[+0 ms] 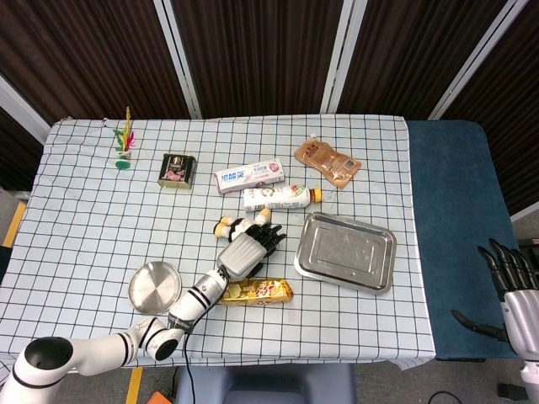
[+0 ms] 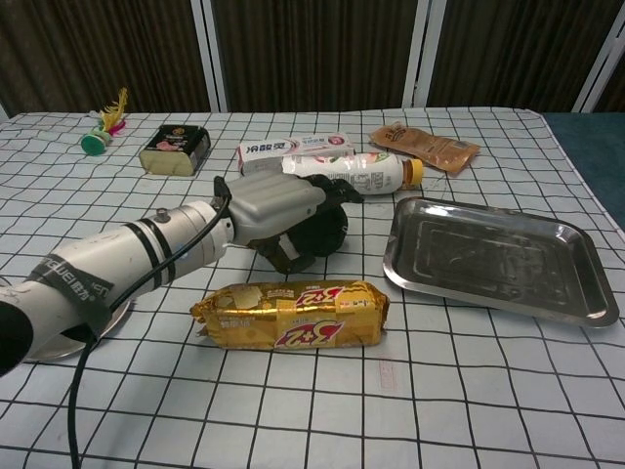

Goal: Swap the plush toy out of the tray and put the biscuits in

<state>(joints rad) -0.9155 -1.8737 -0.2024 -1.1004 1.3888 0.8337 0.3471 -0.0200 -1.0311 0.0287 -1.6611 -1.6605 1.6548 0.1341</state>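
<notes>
Fingers (image 2: 327,191) of left hand (image 2: 278,207) are still open around plush toy (image 2: 317,234).

Shiny metal tray (image 2: 586,315), glossy foil biscuits (image 2: 293,315)

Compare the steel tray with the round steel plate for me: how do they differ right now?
The tray is rectangular with a raised rim; the round plate is a smaller shallow disc. The tray lies at the table's right, beyond the biscuits; the plate lies at the left, partly hidden by the left arm in the chest view. Both are bare metal and hold nothing, and the left hand is on the plush toy between them.
</notes>
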